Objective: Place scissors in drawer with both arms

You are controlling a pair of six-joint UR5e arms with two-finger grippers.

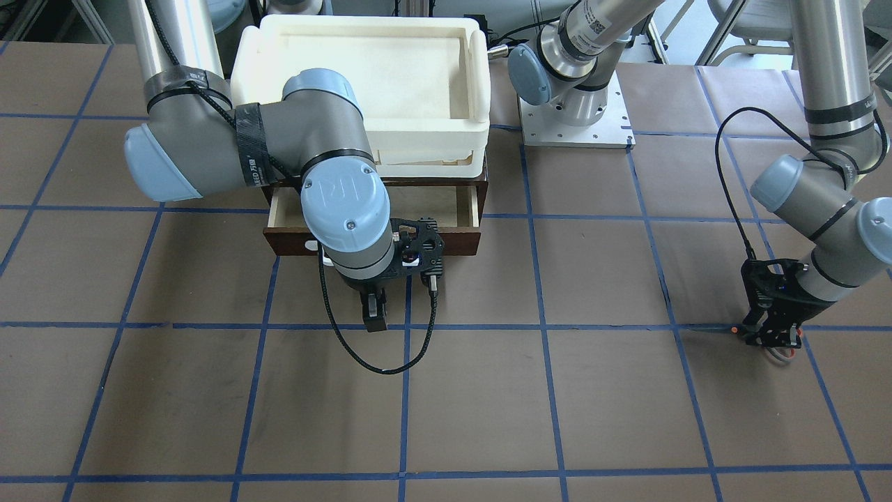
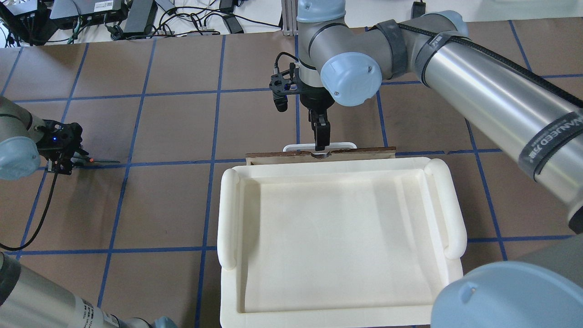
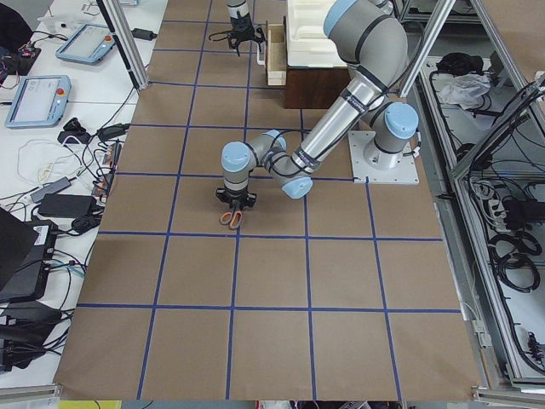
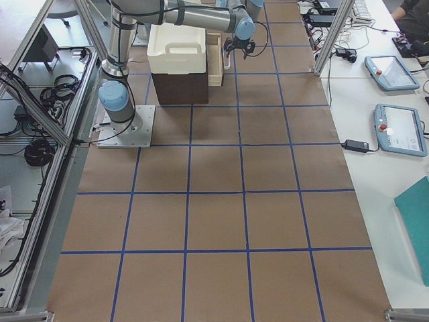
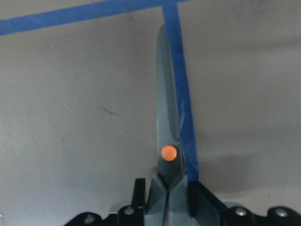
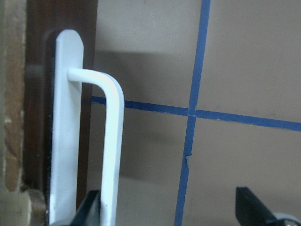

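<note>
The scissors (image 5: 165, 122) lie along a blue tape line, silver blade and orange pivot dot showing. My left gripper (image 5: 167, 197) is shut on their grey handle neck, low at the table (image 1: 770, 338); their orange handles show under it in the exterior left view (image 3: 232, 219). The dark-brown drawer (image 1: 453, 240) stands pulled open under the tray, its pale inside bare. My right gripper (image 1: 374, 314) is open just in front of it. In the right wrist view the white bar handle (image 6: 110, 141) sits just inside one of the fingers (image 6: 89, 209), apart from the other.
A cream-white plastic tray (image 1: 481, 90) sits on top of the drawer cabinet. The right arm's wrist hangs over the drawer's front. A silver arm base plate (image 1: 613, 136) is bolted beside the cabinet. Brown paper with blue tape lines (image 1: 543, 390) covers the table.
</note>
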